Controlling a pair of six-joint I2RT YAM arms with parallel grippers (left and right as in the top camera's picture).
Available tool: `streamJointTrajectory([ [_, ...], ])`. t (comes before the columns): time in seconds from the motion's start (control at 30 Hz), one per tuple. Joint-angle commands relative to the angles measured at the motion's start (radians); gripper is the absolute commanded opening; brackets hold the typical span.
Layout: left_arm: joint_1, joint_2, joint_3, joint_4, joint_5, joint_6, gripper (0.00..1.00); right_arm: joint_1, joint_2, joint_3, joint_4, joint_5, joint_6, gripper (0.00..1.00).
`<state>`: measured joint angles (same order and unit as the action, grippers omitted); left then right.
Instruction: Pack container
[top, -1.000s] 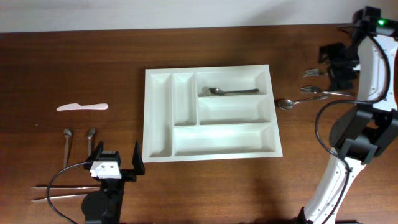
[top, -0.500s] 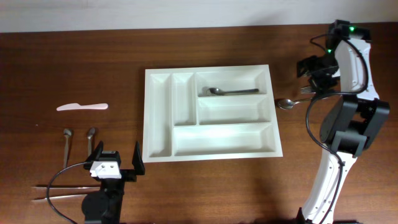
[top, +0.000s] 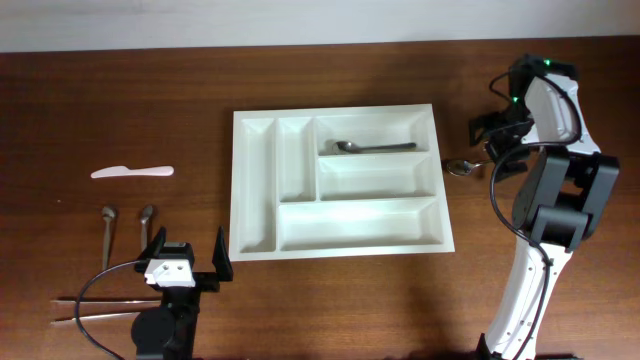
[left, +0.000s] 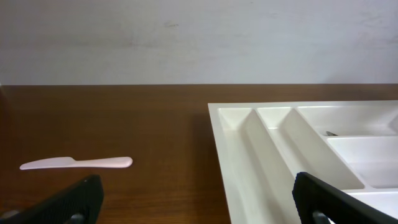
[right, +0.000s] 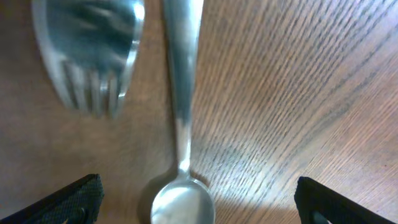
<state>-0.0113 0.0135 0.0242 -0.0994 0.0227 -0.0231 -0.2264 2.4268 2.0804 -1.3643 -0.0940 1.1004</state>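
The container (top: 238, 180) is a white five-compartment tray in the middle of the table; it also shows in the left wrist view (left: 231, 149). One metal spoon (top: 372, 148) lies in its upper right compartment. My right gripper (top: 497, 137) is open and empty just right of the tray, low over a metal spoon (top: 458, 166) on the table. In the right wrist view that spoon (right: 180, 118) lies between the fingers (right: 199, 202), with a fork (right: 93, 56) beside it. My left gripper (top: 186, 262) is open and empty at the front left, and its own view (left: 199, 199) looks out across the table.
A white plastic knife (top: 132, 172) lies at the left, also in the left wrist view (left: 76, 163). Two small spoons (top: 108, 228) (top: 146, 222) lie below it. Long thin sticks (top: 100, 305) lie at the front left. The right arm hides the other cutlery at the right.
My right arm has moved left and toward the front, from over the forks down to the spoon beside the tray. The left arm has not moved.
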Motion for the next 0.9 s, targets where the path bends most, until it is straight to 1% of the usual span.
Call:
streamJointTrajectory([
  [0.0, 0.005, -0.008, -0.007, 0.003, -0.003, -0.009, 0.99, -0.001, 0.016, -0.017, 0.015, 0.024, 0.02, 0.99],
  [0.3, 0.005, -0.008, -0.007, 0.003, -0.003, -0.009, 0.99, 0.012, 0.016, -0.017, 0.05, 0.043, 0.019, 0.99],
  [0.5, 0.005, -0.008, -0.007, 0.003, -0.003, -0.009, 0.99, 0.042, 0.016, -0.017, 0.06, 0.074, 0.039, 0.97],
  [0.87, 0.005, -0.008, -0.007, 0.003, -0.003, -0.009, 0.99, 0.042, 0.016, -0.017, 0.037, 0.107, 0.03, 0.97],
])
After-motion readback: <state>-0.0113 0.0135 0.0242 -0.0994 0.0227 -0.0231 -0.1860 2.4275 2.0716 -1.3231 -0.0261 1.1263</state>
